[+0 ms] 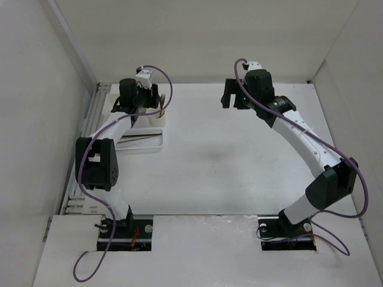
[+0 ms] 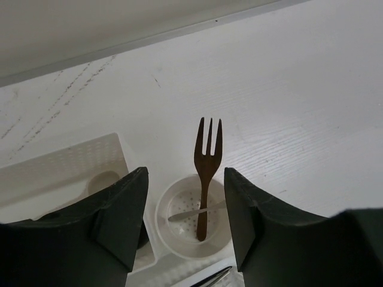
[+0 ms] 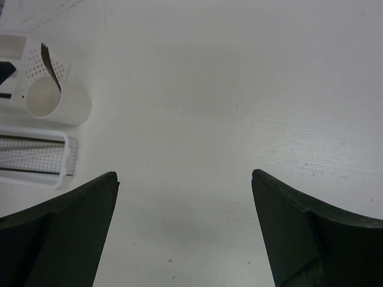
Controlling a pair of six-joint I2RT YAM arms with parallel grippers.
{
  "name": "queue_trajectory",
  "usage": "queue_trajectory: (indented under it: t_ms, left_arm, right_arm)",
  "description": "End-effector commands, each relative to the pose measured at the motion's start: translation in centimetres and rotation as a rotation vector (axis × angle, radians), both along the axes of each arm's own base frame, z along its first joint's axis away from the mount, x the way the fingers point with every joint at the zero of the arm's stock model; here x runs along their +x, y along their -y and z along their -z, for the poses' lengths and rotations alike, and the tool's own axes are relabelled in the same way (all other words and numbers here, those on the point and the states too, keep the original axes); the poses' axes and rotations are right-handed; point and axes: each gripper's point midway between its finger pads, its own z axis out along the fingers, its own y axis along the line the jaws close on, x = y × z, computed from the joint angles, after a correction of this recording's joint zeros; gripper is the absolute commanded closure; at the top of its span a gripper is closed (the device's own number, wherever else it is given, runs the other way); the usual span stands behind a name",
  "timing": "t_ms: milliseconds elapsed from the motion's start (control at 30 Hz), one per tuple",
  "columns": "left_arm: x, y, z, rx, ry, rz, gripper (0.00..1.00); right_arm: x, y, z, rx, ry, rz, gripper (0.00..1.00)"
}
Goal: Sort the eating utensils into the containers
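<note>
Friend: Where is the brown wooden fork (image 2: 204,179) now?

Me: It stands in the small round cream cup (image 2: 170,206). Its handle is down inside and its prongs point up. It leans on the far rim. A thin pale strip shows across the inside of the same cup.

Friend: Are you holding it?

Me: No. My left claw (image 2: 185,179) is partly open. Both fingers are back from the cup, and the fork stands beyond them, outside the gap. Neither finger touches it, so I have nothing in my grip.

Friend: And your other claw?

Me: My right claw (image 3: 184,197) is wide open and holds nothing. It hangs over the bare white desk (image 2: 287,89), well apart from the cup. The left one is much nearer.

Friend: What matters for your next move?

Me: The fork is tall and stands just beyond my fingers. I think I should pull back along its length, not sideways. A sideways bump could tip it out or push the cup.

Friend: What is beside the cup?

Me: The white rectangular open box (image 2: 72,158) touches it on the left. The shallow long ribbed tray (image 1: 140,145) lies just in front, with the dark chopsticks (image 1: 140,138) in it.
</note>
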Motion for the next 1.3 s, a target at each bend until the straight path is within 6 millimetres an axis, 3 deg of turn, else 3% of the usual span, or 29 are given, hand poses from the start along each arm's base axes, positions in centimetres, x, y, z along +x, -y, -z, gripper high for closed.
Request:
queue_trajectory:
  t_ms: [0,167,200,233,267,333,367,433,467,567,667,700,800,833,900,967,1267]
  left_arm:
    - [0.2,-0.5,-11.3,-0.056,0.175,-0.008,0.48]
    - [-0.8,-5.1,-17.4,-0.075,0.221,-0.235,0.44]
    - [-1.4,-6.9,-19.2,-0.063,0.259,-0.317,0.40]
    - [-1.8,-10.8,-20.0,-0.023,0.285,-0.517,0.36]
    - [-2.4,-12.6,-20.7,0.014,0.317,-0.611,0.32]
    - [-4.6,-17.8,-23.3,0.175,0.414,-0.795,0.26]
    - [-6.6,-21.0,-22.4,0.263,0.394,-0.961,0.24]
    - [-10.3,-25.4,-23.6,0.346,0.419,-1.139,0.18]
    - [-11.8,-27.0,-22.5,0.389,0.379,-1.188,0.18]
    - [-16.3,-30.6,-21.1,0.322,0.330,-1.265,0.17]
    - [-20.4,-31.5,-20.5,0.320,0.315,-1.323,0.15]
    - [-21.4,-31.5,-18.5,0.343,0.265,-1.341,0.14]
    - [-24.2,-31.1,-16.7,0.317,0.239,-1.372,0.11]
    - [-24.6,-30.8,-14.9,0.297,0.205,-1.366,0.11]
    - [-25.7,-30.1,-13.5,0.192,0.190,-1.385,0.11]
    - [-25.4,-28.9,-11.5,0.148,0.151,-1.319,0.11]
    - [-27.6,-27.7,-10.4,0.116,0.127,-1.322,0.10]
  right_arm:
    - [-0.6,0.2,-3.4,0.051,0.096,-0.004,0.02]
    - [-0.8,1.0,-3.9,0.064,0.104,-0.004,0.00]
    - [-0.8,1.8,-4.4,0.070,0.108,0.006,0.00]
    - [-0.4,3.9,-3.8,0.066,0.077,0.041,0.00]
    - [-0.1,5.2,-4.8,0.072,0.087,0.067,0.00]
    - [0.1,8.3,-4.3,0.061,0.033,0.145,0.00]
    - [0.5,11.4,-5.0,0.057,0.041,0.220,0.00]
    - [0.0,14.4,-5.8,0.047,0.048,0.299,0.00]
    - [-0.3,17.2,-6.3,0.034,0.061,0.379,0.00]
    - [-2.1,21.9,-6.9,-0.005,0.099,0.538,0.00]
    - [-3.7,24.0,-7.7,-0.033,0.136,0.628,0.00]
    - [-4.0,24.7,-7.8,-0.048,0.147,0.666,0.00]
    - [-4.6,24.8,-7.1,-0.048,0.137,0.678,0.00]
    - [-4.5,24.5,-7.1,-0.040,0.135,0.662,0.00]
    - [-4.7,23.9,-6.5,-0.031,0.109,0.630,0.00]
    - [-5.1,23.1,-5.9,-0.020,0.070,0.589,0.00]
    - [-7.9,22.8,-5.5,-0.025,0.029,0.579,0.00]
